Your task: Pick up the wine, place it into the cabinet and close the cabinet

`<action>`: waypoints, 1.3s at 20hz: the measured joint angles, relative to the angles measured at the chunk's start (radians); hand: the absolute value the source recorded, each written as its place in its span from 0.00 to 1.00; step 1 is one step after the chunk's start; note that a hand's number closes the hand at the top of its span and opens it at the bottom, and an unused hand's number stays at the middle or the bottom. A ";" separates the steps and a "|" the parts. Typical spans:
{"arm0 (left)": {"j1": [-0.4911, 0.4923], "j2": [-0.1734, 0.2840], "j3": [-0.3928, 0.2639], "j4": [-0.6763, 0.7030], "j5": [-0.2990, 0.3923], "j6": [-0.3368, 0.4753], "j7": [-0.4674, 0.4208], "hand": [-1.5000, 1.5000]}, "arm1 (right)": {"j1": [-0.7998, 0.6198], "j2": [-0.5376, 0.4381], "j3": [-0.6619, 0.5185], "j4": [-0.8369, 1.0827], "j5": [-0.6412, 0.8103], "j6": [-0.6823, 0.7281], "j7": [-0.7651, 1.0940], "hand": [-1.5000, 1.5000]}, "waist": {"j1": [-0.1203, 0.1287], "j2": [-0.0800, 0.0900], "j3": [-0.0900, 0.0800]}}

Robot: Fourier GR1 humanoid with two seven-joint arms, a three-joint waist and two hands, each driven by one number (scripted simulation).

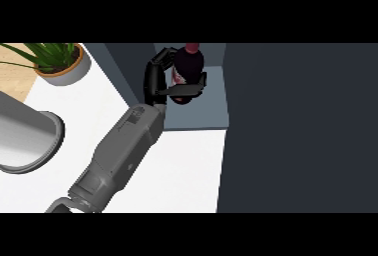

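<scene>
A dark wine bottle (186, 70) is held by the left hand (164, 80), whose fingers and thumb are curled round its body. The bottle is seen inside the open cabinet (207, 107), above its pale blue-grey floor, with the red-capped neck pointing up. The grey forearm is stretched across the white counter (177, 165). A potted plant (55, 60) and a grey round pot (29, 142) are seen at the left.

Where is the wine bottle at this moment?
In the head view, the wine bottle is top centre, held in the left hand inside the open cabinet, right of the potted plant.
</scene>
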 measured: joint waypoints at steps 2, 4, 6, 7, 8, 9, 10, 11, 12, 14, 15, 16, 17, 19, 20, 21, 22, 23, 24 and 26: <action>-0.043 0.001 0.024 0.049 -0.006 0.000 -0.017 1.00 | -0.001 0.007 0.004 0.006 0.001 0.000 -0.009 0.00 | -0.001 0.001 0.000; -0.058 0.000 0.035 0.075 -0.011 0.009 -0.040 1.00 | -0.017 0.001 -0.012 0.008 -0.002 -0.002 0.000 0.00 | 0.000 0.001 0.000; -0.070 0.001 0.053 0.108 -0.007 0.008 -0.077 1.00 | -0.011 -0.007 -0.025 0.005 -0.009 0.008 0.005 0.00 | -0.004 0.002 0.000; -0.086 0.007 0.067 0.131 -0.005 0.005 -0.090 1.00 | -0.002 0.001 -0.013 0.006 -0.009 0.011 -0.004 0.00 | -0.009 0.003 0.000; -0.100 0.005 0.077 0.152 -0.006 0.001 -0.097 1.00 | -0.004 0.004 -0.006 0.007 -0.008 0.009 -0.002 0.00 | -0.008 0.003 0.000; -0.112 0.008 0.085 0.170 -0.007 -0.004 -0.102 1.00 | -0.004 0.005 -0.005 0.006 -0.009 0.009 -0.002 0.00 | -0.008 0.004 0.000; -0.131 0.008 0.094 0.190 -0.007 -0.004 -0.099 1.00 | -0.009 0.009 -0.004 0.007 -0.009 0.004 0.000 0.00 | -0.009 0.004 0.000; -0.141 0.006 0.102 0.206 -0.001 -0.004 -0.107 1.00 | -0.014 0.002 -0.018 0.009 -0.011 0.011 -0.005 0.00 | -0.012 0.005 0.000; -0.143 0.003 0.103 0.212 0.011 -0.005 -0.111 1.00 | -0.031 0.005 -0.005 0.009 -0.010 0.002 0.011 0.00 | -0.014 0.005 0.000; -0.158 0.000 0.122 0.234 0.031 -0.011 -0.115 1.00 | -0.042 0.006 -0.006 0.010 -0.013 -0.001 0.019 0.00 | -0.018 0.005 0.000; -0.160 -0.001 0.130 0.242 0.048 -0.014 -0.124 1.00 | -0.037 0.007 -0.003 0.012 -0.013 0.005 0.013 0.00 | -0.023 0.006 0.000; -0.159 -0.002 0.138 0.249 0.062 -0.024 -0.130 1.00 | -0.031 0.011 0.001 0.013 -0.013 0.006 0.008 0.00 | -0.024 0.006 0.000; -0.165 0.002 0.150 0.258 0.070 -0.035 -0.126 1.00 | -0.023 0.014 0.011 0.012 -0.013 0.009 0.006 0.00 | -0.024 0.006 0.001; -0.169 -0.002 0.170 0.274 0.084 -0.056 -0.142 1.00 | -0.021 0.016 0.016 0.014 -0.012 0.011 0.003 0.00 | -0.023 0.007 0.001; -0.173 -0.003 0.176 0.283 0.094 -0.063 -0.147 1.00 | -0.015 0.018 0.017 0.014 -0.012 0.014 -0.003 0.00 | -0.026 0.007 0.001; -0.180 -0.002 0.182 0.295 0.102 -0.070 -0.155 1.00 | -0.023 0.022 0.021 0.016 -0.010 0.009 -0.003 0.00 | -0.029 0.009 0.001; -0.183 -0.003 0.188 0.305 0.105 -0.079 -0.164 1.00 | -0.029 0.023 0.023 0.017 -0.010 0.005 0.003 0.00 | -0.029 0.009 0.001; -0.191 -0.002 0.196 0.316 0.108 -0.083 -0.166 1.00 | -0.019 0.028 0.032 0.017 -0.009 0.005 -0.003 0.00 | -0.030 0.009 0.001; -0.196 0.000 0.202 0.326 0.109 -0.091 -0.168 1.00 | -0.023 0.029 0.032 0.018 -0.008 0.004 -0.005 0.00 | -0.028 0.009 0.001; -0.206 -0.002 0.210 0.344 0.106 -0.099 -0.178 1.00 | -0.038 0.028 0.034 0.019 -0.007 -0.003 0.006 0.00 | -0.027 0.009 0.002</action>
